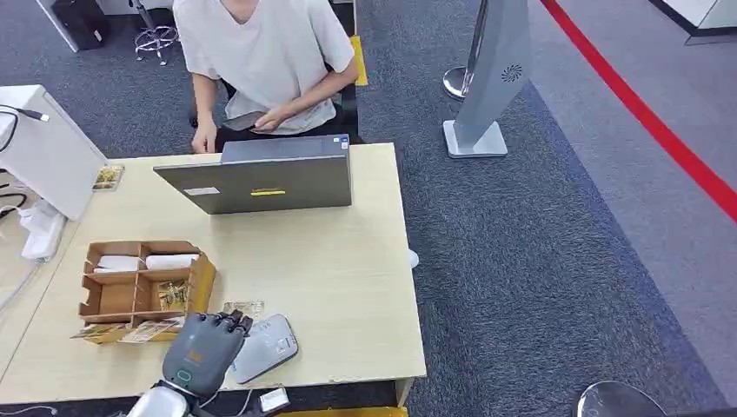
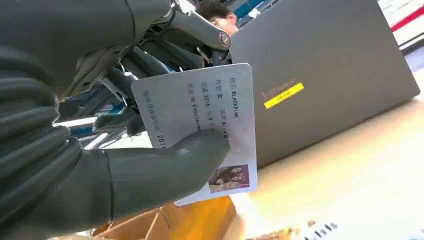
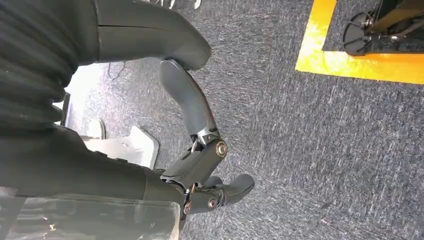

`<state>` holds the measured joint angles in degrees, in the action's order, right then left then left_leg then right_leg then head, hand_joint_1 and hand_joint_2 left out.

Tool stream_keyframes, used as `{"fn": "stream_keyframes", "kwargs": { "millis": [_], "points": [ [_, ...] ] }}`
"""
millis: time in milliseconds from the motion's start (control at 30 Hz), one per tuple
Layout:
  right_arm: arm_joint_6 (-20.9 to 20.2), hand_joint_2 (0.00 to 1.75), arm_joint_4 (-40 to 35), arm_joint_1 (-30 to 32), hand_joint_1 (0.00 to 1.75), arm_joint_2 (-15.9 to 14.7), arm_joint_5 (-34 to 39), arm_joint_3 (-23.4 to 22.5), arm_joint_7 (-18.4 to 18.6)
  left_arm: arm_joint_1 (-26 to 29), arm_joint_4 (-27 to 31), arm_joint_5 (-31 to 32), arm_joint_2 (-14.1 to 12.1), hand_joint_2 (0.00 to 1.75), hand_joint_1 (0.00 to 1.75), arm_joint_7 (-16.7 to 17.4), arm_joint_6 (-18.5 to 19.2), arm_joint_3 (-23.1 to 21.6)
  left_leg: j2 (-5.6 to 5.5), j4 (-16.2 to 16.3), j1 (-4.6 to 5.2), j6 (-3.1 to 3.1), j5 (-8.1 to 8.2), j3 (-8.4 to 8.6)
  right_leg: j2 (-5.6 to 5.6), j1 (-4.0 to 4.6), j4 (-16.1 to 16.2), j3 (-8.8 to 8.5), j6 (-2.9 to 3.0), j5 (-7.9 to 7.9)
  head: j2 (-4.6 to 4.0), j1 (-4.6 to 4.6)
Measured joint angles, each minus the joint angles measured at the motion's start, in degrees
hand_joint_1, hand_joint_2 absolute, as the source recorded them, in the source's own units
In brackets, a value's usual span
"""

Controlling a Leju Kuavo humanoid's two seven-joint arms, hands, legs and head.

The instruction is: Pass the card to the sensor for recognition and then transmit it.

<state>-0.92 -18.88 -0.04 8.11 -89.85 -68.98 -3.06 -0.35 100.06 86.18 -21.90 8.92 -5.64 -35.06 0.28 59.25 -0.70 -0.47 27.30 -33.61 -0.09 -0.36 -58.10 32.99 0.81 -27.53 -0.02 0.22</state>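
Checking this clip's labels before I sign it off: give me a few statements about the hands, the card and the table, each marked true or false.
1. The left hand holds a card between its thumb and fingers. True.
2. The laptop lies closed flat on the table. False: it stands open, its lid's back facing the robot.
3. The right hand holds a second card. False: it holds nothing, its fingers are apart and it hangs over grey carpet.
4. A person sits behind the table, beyond the laptop. True.
5. The cardboard organizer sits at the table's right edge. False: it sits toward the left, near the left hand.
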Motion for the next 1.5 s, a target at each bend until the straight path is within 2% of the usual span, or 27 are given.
{"fn": "stream_keyframes", "kwargs": {
  "millis": [733,900,967,1100,1200,1367,1500],
  "points": [
    [-0.74,1.75,-1.27,0.16,0.0,0.94,0.0,0.0,0.15,3.29,-3.21,0.02,0.11,1.75,1.75,-0.85,0.7,-0.02,0.0,0.0,0.0,0.03,0.02,0.0,0.0,0.0,0.0,-0.01,-0.03,-0.02,0.0,-0.02],
    [-0.83,1.75,-1.49,0.23,0.0,0.98,0.0,0.0,-0.07,2.57,-3.17,0.0,-0.34,1.75,1.75,0.67,0.68,0.06,0.0,0.0,0.0,0.03,0.01,0.02,0.0,0.0,0.0,0.01,-0.03,-0.02,0.0,-0.02],
    [-0.79,1.75,-1.53,0.27,0.0,0.98,0.0,-0.02,-0.2,0.94,-2.4,0.02,-1.07,1.75,1.75,1.79,0.68,0.79,-0.03,0.0,-0.01,0.01,-0.01,0.01,-0.03,0.01,0.0,0.01,-0.02,-0.01,0.02,0.0],
    [-0.55,1.75,-1.53,0.37,0.0,0.98,0.0,0.0,-0.35,-3.39,-0.68,0.0,-2.71,1.75,1.75,1.35,1.71,4.72,-0.04,-0.01,-0.01,-0.04,-0.07,0.04,-0.07,0.01,-0.03,-0.04,0.0,0.01,0.0,-0.02],
    [-0.24,1.75,-1.51,0.48,0.0,0.98,0.0,0.04,-0.46,-6.34,0.44,0.0,-4.28,1.75,1.75,2.49,1.68,6.25,-0.04,0.0,-0.02,-0.01,-0.1,0.02,-0.07,0.02,-0.04,0.0,0.04,0.04,0.0,0.0],
    [0.44,1.75,-1.25,0.43,0.0,0.92,0.0,0.5,-0.72,-16.32,2.25,-0.31,-8.76,1.75,1.75,0.86,7.06,11.64,-0.06,0.0,-0.06,-0.07,-0.14,0.0,-0.1,0.06,-0.08,-0.02,0.06,0.06,0.0,-0.02],
    [0.66,1.75,-0.87,0.46,0.0,0.87,0.0,0.68,-0.72,-20.46,2.47,-0.15,-11.13,1.75,1.75,0.72,8.61,14.47,-0.01,-0.01,-0.06,-0.11,-0.16,0.03,0.0,0.05,-0.08,-0.01,0.11,0.09,0.0,0.02]
  ]
}}
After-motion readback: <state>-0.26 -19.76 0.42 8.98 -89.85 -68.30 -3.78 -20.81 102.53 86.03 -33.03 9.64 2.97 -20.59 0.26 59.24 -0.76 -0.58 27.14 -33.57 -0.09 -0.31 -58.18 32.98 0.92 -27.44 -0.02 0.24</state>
